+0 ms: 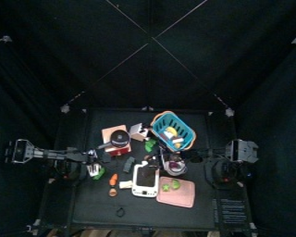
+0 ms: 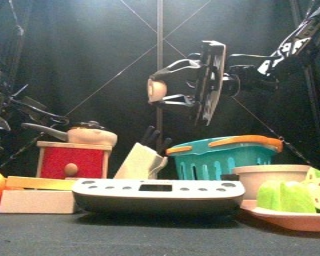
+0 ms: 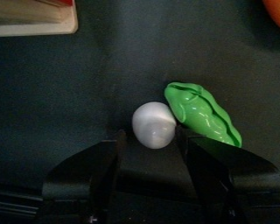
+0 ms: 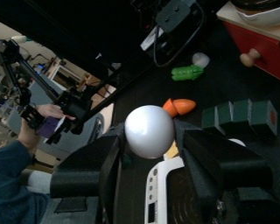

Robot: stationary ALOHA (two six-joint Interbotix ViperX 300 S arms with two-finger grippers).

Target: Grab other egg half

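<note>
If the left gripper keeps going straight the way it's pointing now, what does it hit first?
Most likely the white egg half lying on the table, which sits between the open jaws of the left gripper and ahead of them. The green pea pod lies just beside it; how far off the egg is remains unclear.

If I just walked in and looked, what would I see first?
Probably the white egg half held up in the air between the right gripper's jaws, high above the crowded table. Next, the other egg half lying on the dark tabletop, touching a green pea pod, with the left gripper open right over it.
</note>
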